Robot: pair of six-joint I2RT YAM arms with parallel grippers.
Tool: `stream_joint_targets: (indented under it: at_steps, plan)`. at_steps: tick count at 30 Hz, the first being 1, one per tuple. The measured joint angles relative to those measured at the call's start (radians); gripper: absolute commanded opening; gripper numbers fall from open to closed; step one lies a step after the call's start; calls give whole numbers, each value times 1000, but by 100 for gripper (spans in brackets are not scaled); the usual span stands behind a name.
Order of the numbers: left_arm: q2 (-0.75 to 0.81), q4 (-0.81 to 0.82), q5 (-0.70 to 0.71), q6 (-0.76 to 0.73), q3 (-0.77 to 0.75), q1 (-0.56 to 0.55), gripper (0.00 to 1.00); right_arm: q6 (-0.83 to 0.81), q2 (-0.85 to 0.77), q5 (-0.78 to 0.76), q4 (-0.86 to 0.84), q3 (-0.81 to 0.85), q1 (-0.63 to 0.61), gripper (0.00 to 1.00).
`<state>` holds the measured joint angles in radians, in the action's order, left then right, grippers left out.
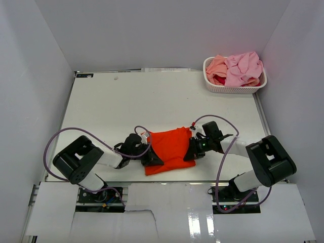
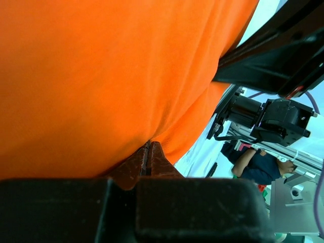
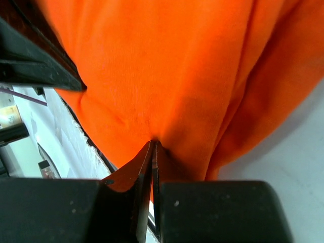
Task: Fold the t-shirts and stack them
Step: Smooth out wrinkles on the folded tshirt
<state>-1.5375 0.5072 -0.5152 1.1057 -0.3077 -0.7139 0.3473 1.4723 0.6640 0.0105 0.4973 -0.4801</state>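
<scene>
A bright orange-red t-shirt (image 1: 169, 149) lies partly folded near the table's front edge, between both arms. My left gripper (image 1: 151, 156) is shut on its left edge; in the left wrist view the jaws (image 2: 148, 152) pinch the orange cloth (image 2: 101, 76). My right gripper (image 1: 191, 150) is shut on its right edge; in the right wrist view the jaws (image 3: 153, 149) pinch the cloth (image 3: 167, 66). Light pink (image 1: 244, 67), salmon-peach (image 1: 216, 66) and a bit of dark red (image 1: 219, 80) shirts lie heaped in the basket.
A white perforated basket (image 1: 234, 88) stands at the back right corner. White walls enclose the table (image 1: 152, 101) on three sides. Purple cables loop from both arms over the front of the table.
</scene>
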Motion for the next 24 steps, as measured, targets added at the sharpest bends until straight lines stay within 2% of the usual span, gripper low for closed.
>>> stream_joint_targets:
  at_steps: [6,15,19,24]
  plan:
    - [-8,-6,-43,-23,0,60,0,43,-80,-14,-19,-74,-13,8]
    - [-11,-46,-63,-51,-23,70,0,64,-94,-29,-20,-82,-20,8]
    - [36,-188,-33,-95,-95,70,0,65,-89,-29,-21,-80,-22,8]
    - [148,-453,39,-182,-318,109,0,66,-87,-33,-20,-76,-30,8]
